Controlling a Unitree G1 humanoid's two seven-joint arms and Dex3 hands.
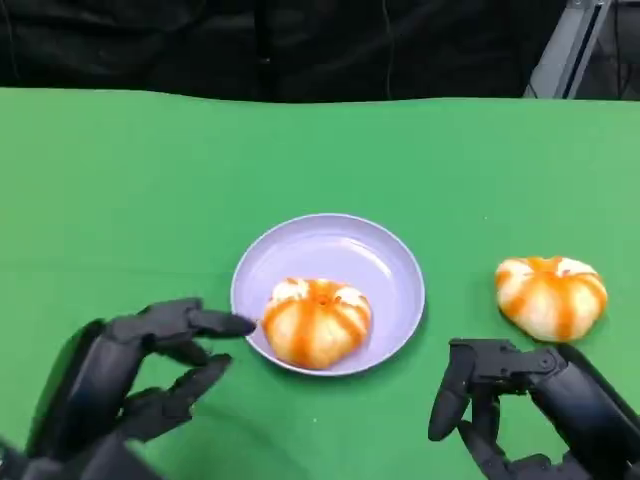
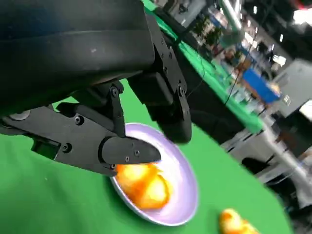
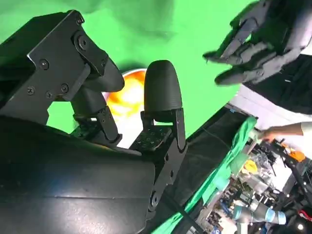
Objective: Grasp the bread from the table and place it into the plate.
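One bread [image 1: 551,296] lies just beyond the empty right robot hand [image 1: 520,405].

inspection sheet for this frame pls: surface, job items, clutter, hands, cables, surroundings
Surface: green cloth-covered table, flat, no spills seen.
Job's things: round lavender plate near the table's middle; one orange-and-white glazed bread bun lies in the plate at its near side; a second, matching bun lies on the cloth to the plate's right, apart from it.
Clutter: nothing seen.
Hands: left hand near the plate's left rim, fingers apart, holding nothing; right hand just short of the second bun, fingers apart, holding nothing.
Cables: nothing seen on the table.
Surroundings: black backdrop behind the table; blurred workshop in the wrist views.
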